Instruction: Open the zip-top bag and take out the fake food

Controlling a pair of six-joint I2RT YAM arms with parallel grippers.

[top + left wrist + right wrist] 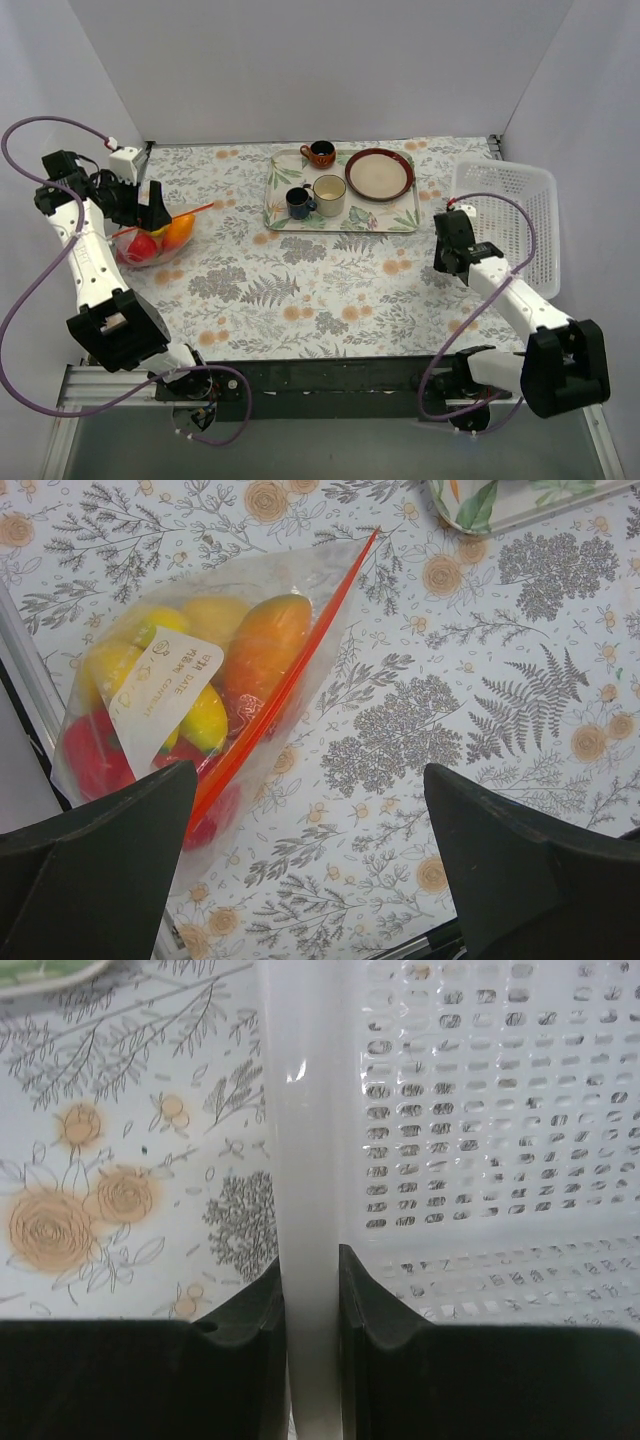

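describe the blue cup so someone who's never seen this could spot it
Find the leaf-print rectangular tray at the far middle of the floral table. At its near left corner stands a dark blue mug, beside a cream mug. It is the only blue cup; the third is an orange-brown cup.

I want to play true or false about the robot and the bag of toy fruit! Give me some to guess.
1. The fake food is inside the zip-top bag. True.
2. The left gripper is squeezing the bag. False: its fingers are wide open above it.
3. The right gripper pinches the white basket's rim. True.
4. The plate sits in the basket. False: the plate is on the tray.
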